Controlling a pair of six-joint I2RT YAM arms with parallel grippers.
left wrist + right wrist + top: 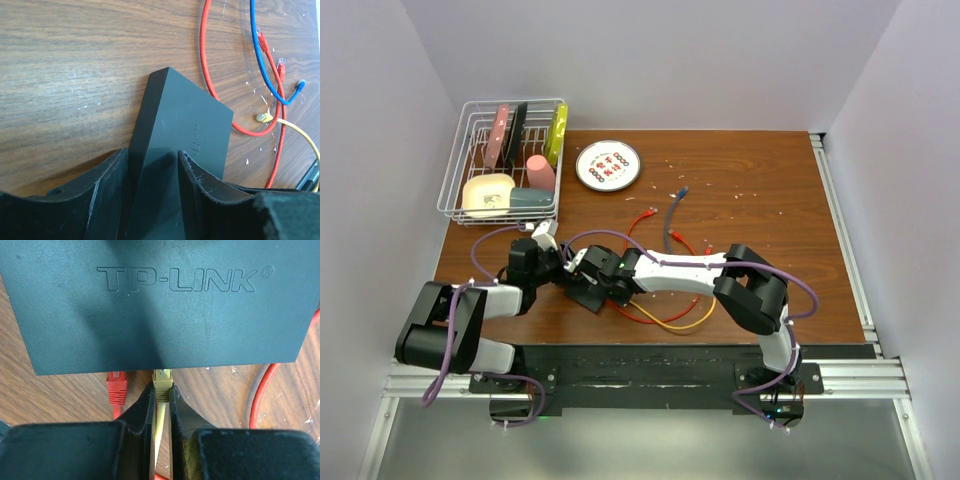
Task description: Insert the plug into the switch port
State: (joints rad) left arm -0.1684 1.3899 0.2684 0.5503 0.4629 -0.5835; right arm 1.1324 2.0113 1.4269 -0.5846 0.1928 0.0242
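The switch is a flat matte-black box marked TP-LINK, lying on the wooden table. It also shows in the top view and the left wrist view. My left gripper is closing on one end of the switch, a finger on each side. My right gripper is shut on the yellow plug, whose tip meets the switch's port edge. I cannot tell how deep it sits. A red plug sits at the port edge just to its left.
Loose red, blue and yellow cables lie on the table to the right of the switch, with free plug ends. A wire dish rack stands at the back left. A round white plate lies beside it.
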